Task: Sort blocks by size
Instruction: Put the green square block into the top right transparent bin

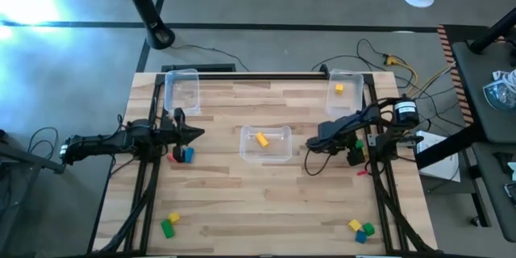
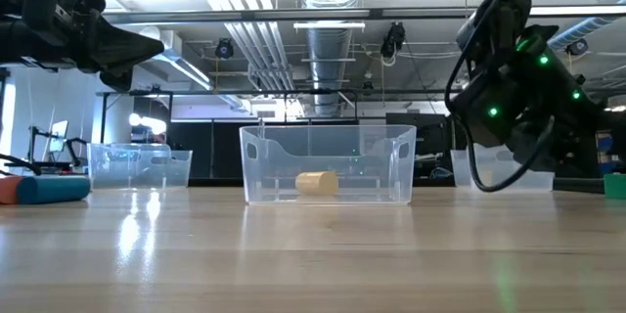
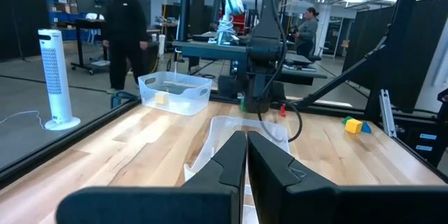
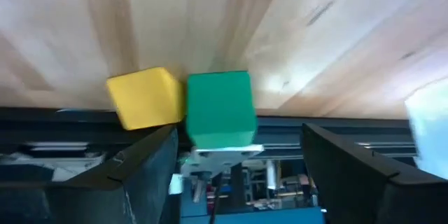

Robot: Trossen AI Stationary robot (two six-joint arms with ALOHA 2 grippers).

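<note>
From above, the middle bin (image 1: 266, 143) sits at the centre of the table (image 1: 266, 201) with one yellow block (image 1: 262, 139) inside. A second bin (image 1: 344, 93) up and right of it holds a small yellow block (image 1: 339, 89); a third bin (image 1: 182, 90) up and left looks empty. The left hand (image 1: 193, 133) hangs left of the middle bin, with a red and a blue block (image 1: 187, 155) just beneath it. The right hand (image 1: 355, 155) works at the table's right edge, well right of the middle bin. Loose blocks remain in both near corners.

At table level, the middle bin shows its yellow block lying on the floor.

The left wrist camera shows the left hand's fingers (image 3: 227, 159) pressed together, holding nothing.

The right wrist camera shows the right hand's fingers (image 4: 150, 164) spread wide around a green block (image 4: 218, 108) that touches a yellow neighbour (image 4: 143, 96).

Sorting seems well short of done. Likely next: close on the green block alone, without dragging the yellow one.
</note>
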